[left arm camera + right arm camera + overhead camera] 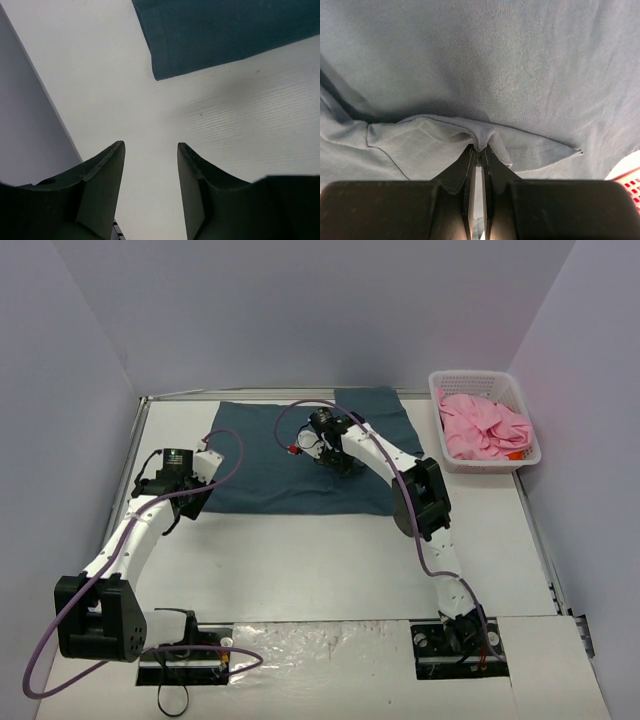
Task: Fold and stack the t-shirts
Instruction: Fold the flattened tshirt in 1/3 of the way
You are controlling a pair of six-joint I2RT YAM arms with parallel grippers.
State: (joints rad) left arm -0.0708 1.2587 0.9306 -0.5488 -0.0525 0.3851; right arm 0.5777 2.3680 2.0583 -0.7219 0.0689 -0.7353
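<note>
At far centre of surface [300,570], teal t-shirt [260,455] spread flat. Right end effector [479,150] clamped on raised hem fold of teal t-shirt. Left end effector [150,146] fingers apart, empty, over bare surface just off shirt's corner. Pink t-shirt [485,425] heaped in white basket [478,377], far right.

Flat white bench [300,560], surface matt and finely ribbed where seen close. Lying directly on its far half: one large dark teal-blue cloth t-shirt [260,465], spread mostly flat, with a small fold raised near its middle. One hemmed corner rests smooth on bare surface towards the left edge. A white plastic lattice basket [478,382] stands at the far right corner, near the shirt. A crinkled glossy sheet [320,640] covers the near strip.
</note>
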